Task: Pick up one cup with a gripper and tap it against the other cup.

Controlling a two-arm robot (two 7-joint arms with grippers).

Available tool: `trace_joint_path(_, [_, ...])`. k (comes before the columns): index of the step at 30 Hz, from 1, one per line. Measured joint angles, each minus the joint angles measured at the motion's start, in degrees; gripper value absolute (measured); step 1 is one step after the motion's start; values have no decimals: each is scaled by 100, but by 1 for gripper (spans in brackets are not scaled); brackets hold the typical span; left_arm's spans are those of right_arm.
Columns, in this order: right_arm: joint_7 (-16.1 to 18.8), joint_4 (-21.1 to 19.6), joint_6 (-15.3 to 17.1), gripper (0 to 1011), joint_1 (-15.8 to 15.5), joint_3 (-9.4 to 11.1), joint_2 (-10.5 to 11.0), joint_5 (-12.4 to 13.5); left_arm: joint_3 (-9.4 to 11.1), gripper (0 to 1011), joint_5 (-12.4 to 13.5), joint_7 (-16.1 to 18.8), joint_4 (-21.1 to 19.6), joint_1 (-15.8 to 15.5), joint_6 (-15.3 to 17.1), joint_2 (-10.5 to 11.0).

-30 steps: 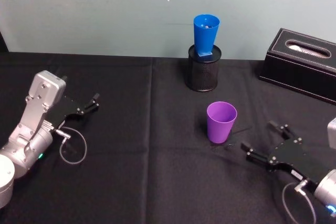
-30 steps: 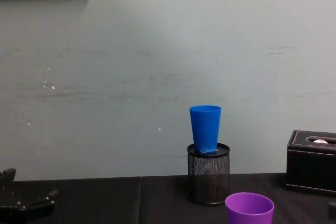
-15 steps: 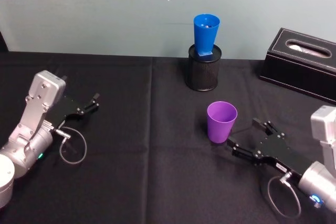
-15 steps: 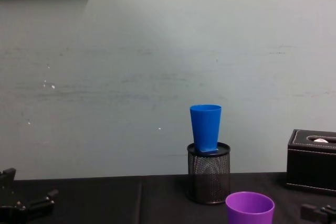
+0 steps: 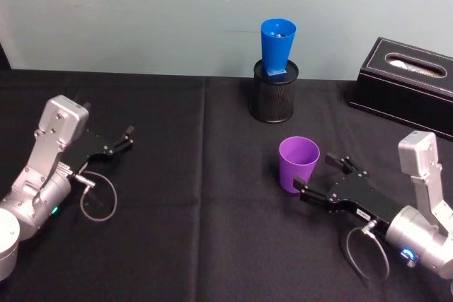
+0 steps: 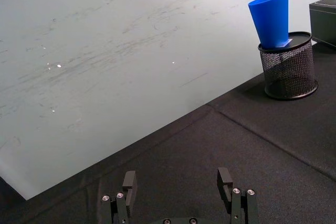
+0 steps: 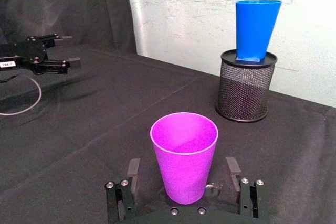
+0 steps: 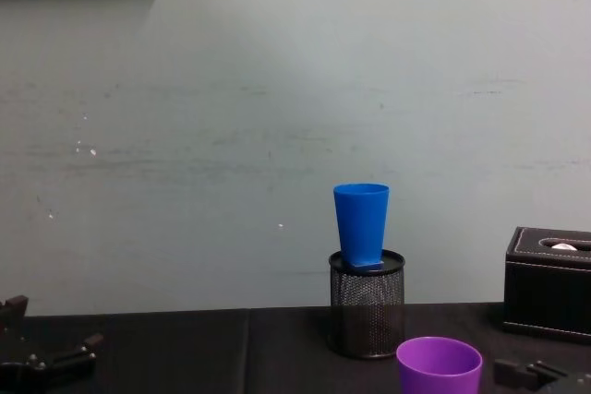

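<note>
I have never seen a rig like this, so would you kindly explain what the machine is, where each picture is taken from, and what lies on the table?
It is a robot with two arms, each ending in a black two-fingered gripper. The head view looks down on the table; the chest view looks across it from lower down; each wrist view looks out from that arm's wrist. On the black cloth stand a purple cup, a black mesh pen holder with a blue cup on its top, and a black tissue box. The right gripper is open, its fingers on either side of the purple cup but not closed on it. The left gripper is open, off at the left. Nothing is held.
</note>
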Motion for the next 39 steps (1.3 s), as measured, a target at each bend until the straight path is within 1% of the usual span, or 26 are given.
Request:
trace_joint_path(5, [63, 174, -20, 1003, 118, 9, -148, -62, 0, 1005, 0, 0, 0, 0, 0, 0])
trace_joint_path(13, [161, 298, -23, 1003, 221, 75, -326, -70, 0, 1005, 0, 0, 0, 0, 0, 0])
trace_joint_path(18, [177, 371, -14, 1003, 299, 80, -426, -171, 0, 1005, 0, 0, 0, 0, 0, 0])
trace_joint_path(28, [170, 509, -8, 1003, 397, 41, -549, -412, 0, 1005, 0, 0, 0, 0, 0, 0])
trace_joint_path(39, [88, 531, -111, 1003, 374, 62, -602, -625, 0, 1004, 0, 0, 0, 0, 0, 0])
